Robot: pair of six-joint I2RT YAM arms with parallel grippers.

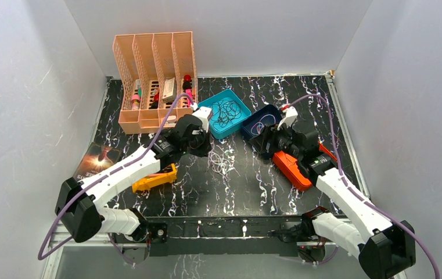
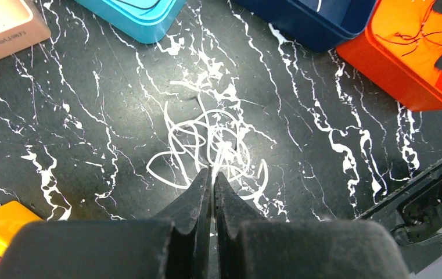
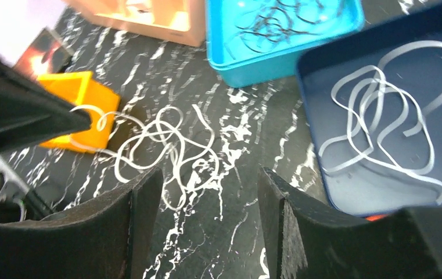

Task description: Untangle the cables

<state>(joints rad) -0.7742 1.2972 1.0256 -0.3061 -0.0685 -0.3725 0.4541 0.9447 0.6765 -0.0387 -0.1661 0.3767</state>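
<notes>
Black, white-veined marble covers the worktop (image 1: 247,186), and your white tangle (image 2: 207,136) of thin cable lies loose on it at the middle, in front of the trays.

Your left hand (image 2: 211,177) is fully closed, its two fingers pressed together with no gap between them. The tips hang well above the worktop, at the edge of the white tangle. From the right wrist camera, a small loop curls against that fingertip. You cannot tell from either view whether a strand is actually pinched between the pads.

Your right hand (image 3: 208,180) stands well open, with the fingers wide apart and nothing between them. It hangs above bare worktop, with the white tangle just to one side and the dark blue tray (image 3: 358,197) to the other, and it touches neither.

A second white cable (image 3: 381,116) lies in flat loops inside the dark blue tray. Black cables (image 1: 225,111) are heaped in the teal tray (image 3: 276,61) beside it. An orange tray (image 2: 404,58) sits near the right arm with a few thin dark strands in it. A yellow block (image 3: 85,93) rests on the worktop to the left of the white tangle, by your left arm.
</notes>
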